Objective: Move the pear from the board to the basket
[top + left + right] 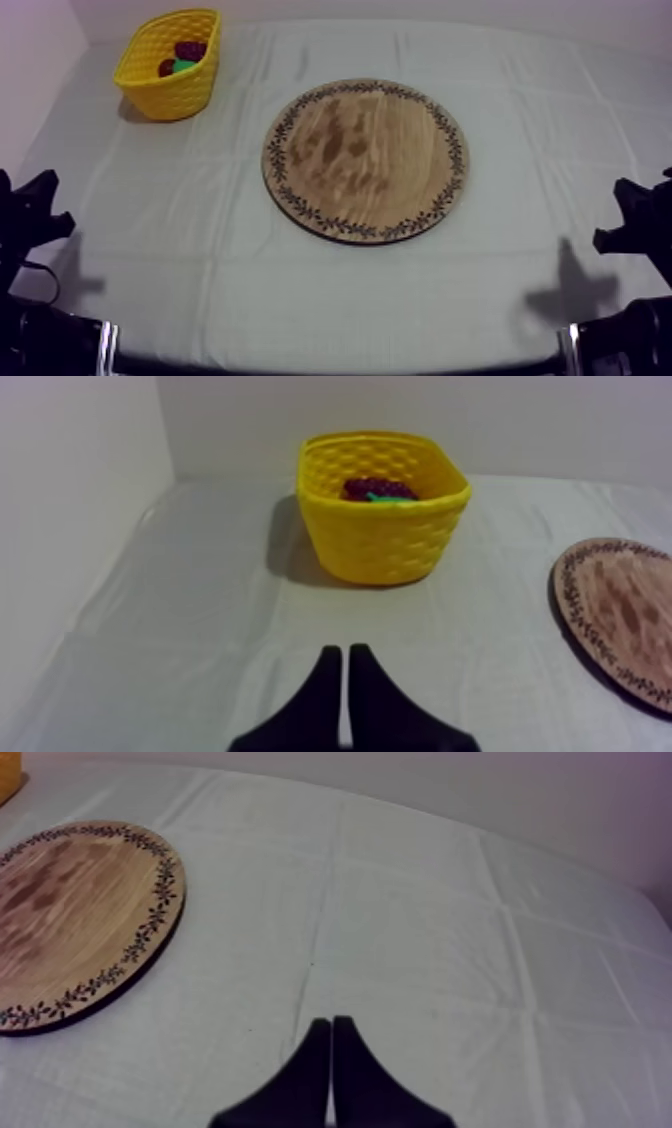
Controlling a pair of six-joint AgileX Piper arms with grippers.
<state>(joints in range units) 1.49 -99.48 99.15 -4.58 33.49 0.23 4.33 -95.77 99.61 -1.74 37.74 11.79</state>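
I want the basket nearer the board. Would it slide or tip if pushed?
Likely slides: the basket stands upright on a broad base on the cloth. A push near its rim might tip it, since its walls are tall. It looks like light plastic with little inside, so it may skid easily.

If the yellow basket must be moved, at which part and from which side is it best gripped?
Probably the rim of the yellow basket nearest the left gripper, from above, one finger inside and one outside: the top is open, the walls stand nearly upright, and the toy fruit lies low inside.
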